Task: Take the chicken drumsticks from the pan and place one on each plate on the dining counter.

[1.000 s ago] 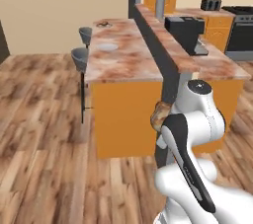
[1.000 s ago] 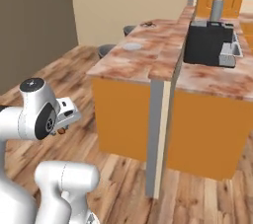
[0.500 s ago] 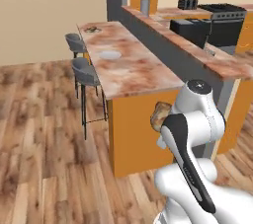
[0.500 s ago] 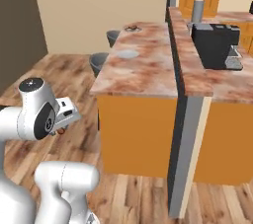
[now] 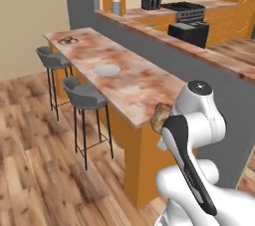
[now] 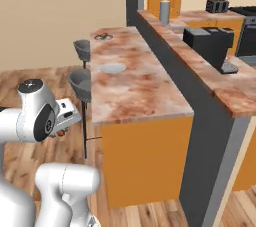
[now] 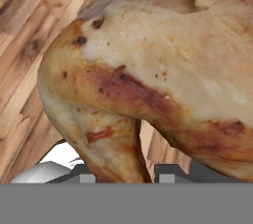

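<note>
Above the long reddish-brown marble dining counter point(image 5: 132, 78) the space is open, with one pale grey-white round plate point(image 5: 107, 70) on it, two grey bar stools point(image 5: 85, 98) beside, and a raised grey wall point(image 6: 175, 66) behind.

Two grey bar stools point(image 5: 84, 98) stand on wooden floor point(image 5: 30, 170).

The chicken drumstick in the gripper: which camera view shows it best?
The hand view: the chicken drumstick appears large, with its browned patches clear. The left base view shows a small brown piece beside the arm; the right base view shows hardly any.
</note>
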